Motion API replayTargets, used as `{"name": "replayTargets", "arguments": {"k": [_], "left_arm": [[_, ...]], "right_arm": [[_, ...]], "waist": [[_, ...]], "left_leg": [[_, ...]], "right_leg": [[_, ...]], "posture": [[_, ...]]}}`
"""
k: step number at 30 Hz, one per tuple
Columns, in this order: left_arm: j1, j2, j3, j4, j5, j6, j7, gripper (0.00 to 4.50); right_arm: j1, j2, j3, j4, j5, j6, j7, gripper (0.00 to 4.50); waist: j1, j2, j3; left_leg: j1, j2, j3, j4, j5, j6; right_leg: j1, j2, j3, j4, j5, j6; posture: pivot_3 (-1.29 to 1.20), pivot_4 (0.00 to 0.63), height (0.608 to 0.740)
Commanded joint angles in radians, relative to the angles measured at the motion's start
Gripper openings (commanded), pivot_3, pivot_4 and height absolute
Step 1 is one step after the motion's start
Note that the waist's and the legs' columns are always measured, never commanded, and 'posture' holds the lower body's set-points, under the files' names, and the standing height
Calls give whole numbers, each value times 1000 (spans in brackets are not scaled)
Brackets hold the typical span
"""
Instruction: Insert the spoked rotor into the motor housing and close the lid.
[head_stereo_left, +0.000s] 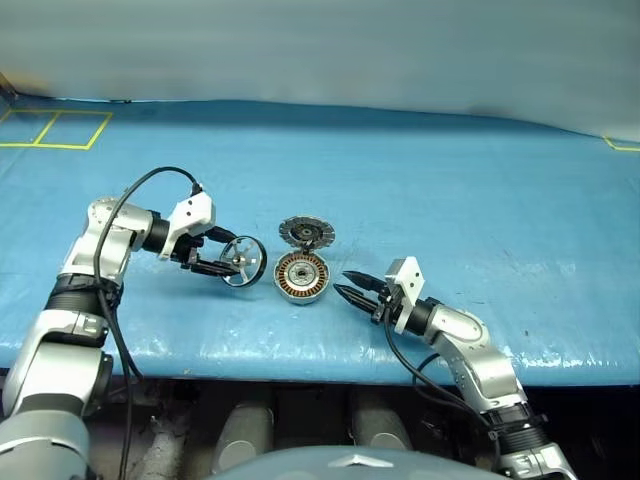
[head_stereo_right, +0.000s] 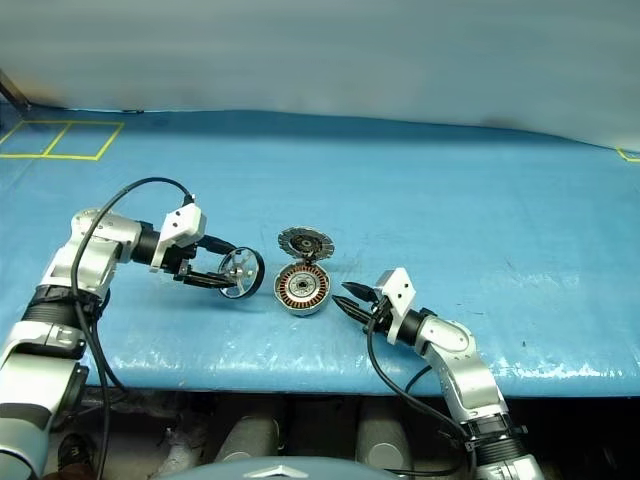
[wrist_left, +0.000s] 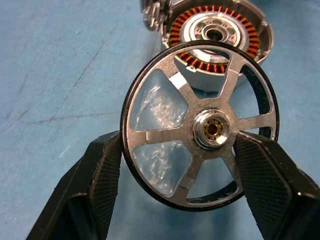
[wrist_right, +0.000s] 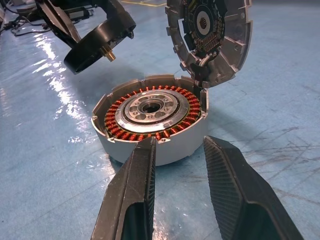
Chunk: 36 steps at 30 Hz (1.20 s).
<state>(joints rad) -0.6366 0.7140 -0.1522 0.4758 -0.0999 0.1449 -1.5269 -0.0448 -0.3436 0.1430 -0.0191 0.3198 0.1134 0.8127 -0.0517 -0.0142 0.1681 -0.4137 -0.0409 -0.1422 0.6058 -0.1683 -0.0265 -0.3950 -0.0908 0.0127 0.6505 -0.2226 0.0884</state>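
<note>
Rotor: spoked rotor gripped by left end effector, not yet in motor housing
Lid: lid upright (unclosed); right end effector part-open, empty

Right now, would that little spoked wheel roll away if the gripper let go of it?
Probably: the spoked rotor is round and held on edge by the left gripper. It looks like stiff metal, unlikely to bend. Its smooth rim may be slippery.
</note>
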Motion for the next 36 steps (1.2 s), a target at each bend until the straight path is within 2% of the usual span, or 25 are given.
{"name": "replayTargets", "arguments": {"k": [1,8,21,36], "left_arm": [[17,1,0,-91,-40,35,-14,3137],[-18,-51,-34,-100,-60,53,-24,3137],[-164,-181,-107,115,4,-54,-10,3137],[-216,-223,-113,202,24,-100,-3,3137]], "right_arm": [[-9,3,-19,5,15,-17,16,1594],[6,1,-24,10,6,-25,10,1594],[49,5,-34,15,15,-59,24,1594],[62,14,-33,34,-1,-88,20,1594]], "waist": [[1,0,0],[7,0,0],[13,0,0],[14,0,0]], "left_leg": [[0,0,0,0,0,0],[0,0,0,0,0,0],[0,0,0,1,0,0],[0,0,0,1,0,0]], "right_leg": [[0,0,0,0,0,0],[0,0,0,0,0,0],[0,0,0,0,0,1],[0,0,0,0,0,1]], "posture": [[0,150,740],[0,150,740],[0,150,740],[0,150,740]]}}
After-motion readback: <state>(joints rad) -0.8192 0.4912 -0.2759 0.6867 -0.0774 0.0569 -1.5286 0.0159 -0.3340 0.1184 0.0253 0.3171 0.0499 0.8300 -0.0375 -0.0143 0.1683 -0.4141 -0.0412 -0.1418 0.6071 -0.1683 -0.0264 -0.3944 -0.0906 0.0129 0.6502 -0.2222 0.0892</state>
